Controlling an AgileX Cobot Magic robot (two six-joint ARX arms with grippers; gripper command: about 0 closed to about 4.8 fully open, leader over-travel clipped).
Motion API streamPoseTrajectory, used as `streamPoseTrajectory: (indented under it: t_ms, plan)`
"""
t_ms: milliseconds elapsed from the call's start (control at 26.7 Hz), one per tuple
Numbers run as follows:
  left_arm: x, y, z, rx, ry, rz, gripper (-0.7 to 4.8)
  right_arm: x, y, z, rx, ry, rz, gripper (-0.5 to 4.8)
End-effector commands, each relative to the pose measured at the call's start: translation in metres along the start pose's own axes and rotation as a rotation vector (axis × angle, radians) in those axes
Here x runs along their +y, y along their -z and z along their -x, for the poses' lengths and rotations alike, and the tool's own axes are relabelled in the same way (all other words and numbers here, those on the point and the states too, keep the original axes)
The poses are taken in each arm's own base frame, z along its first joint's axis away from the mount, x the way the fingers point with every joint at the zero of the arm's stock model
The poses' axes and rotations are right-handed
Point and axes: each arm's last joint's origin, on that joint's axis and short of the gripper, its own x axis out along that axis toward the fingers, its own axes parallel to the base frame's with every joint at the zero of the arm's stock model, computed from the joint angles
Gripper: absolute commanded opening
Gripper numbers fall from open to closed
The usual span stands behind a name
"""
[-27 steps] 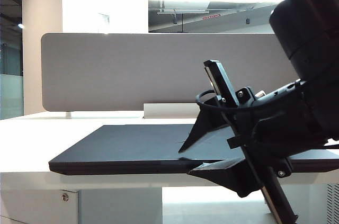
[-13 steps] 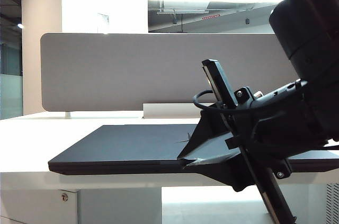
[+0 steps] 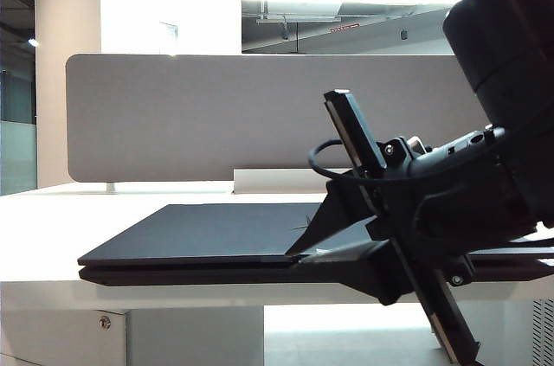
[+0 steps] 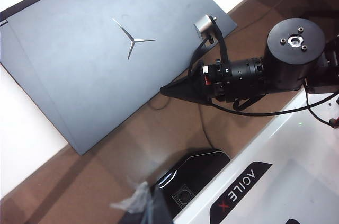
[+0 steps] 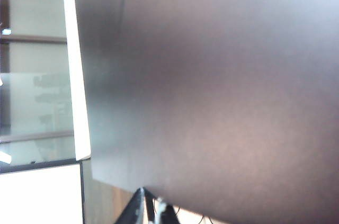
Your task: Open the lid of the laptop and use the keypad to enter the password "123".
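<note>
The black laptop lies on the white table. Its lid is down, with a thin gap showing along the front edge. The left wrist view shows the lid from above with its star emblem. My right gripper is shut on the lid's front edge, one finger on top and one underneath. That same right gripper pinches the edge in the left wrist view, and in its own view the right gripper meets the lid. My left gripper hangs shut and empty, away from the laptop. The keypad is hidden.
A grey rounded divider panel stands behind the laptop. The right arm's bulky black wrist fills the right of the exterior view. The white robot base with its AGILEX label sits near the left gripper, beside brown floor.
The right gripper's fingers have closed from well apart onto the lid's front edge. The lid's front edge has lifted a little, so a thin gap shows. The left arm is still.
</note>
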Motion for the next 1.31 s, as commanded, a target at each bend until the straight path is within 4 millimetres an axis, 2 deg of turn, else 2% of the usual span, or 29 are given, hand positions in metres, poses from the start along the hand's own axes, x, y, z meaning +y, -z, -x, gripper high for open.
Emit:
streamPoseTrajectory:
  t_ms: [37,525,1087,1312]
  plan:
    - [0.0,0.0,0.002,-0.007,0.0,-0.001,-0.06,0.026,-0.009,-0.001,-0.086,-0.19,0.048,-0.02]
    - [0.0,0.0,0.002,-0.006,0.003,0.003,-0.06,0.032,-0.018,0.002,-0.102,-0.241,0.116,-0.03]
    - [0.0,0.0,0.002,-0.006,0.003,0.01,-0.06,0.082,-0.048,0.001,-0.102,-0.25,0.29,-0.03]
    - [0.0,-0.001,0.002,-0.006,0.002,0.01,-0.06,0.092,-0.06,0.0,-0.117,-0.253,0.305,-0.03]
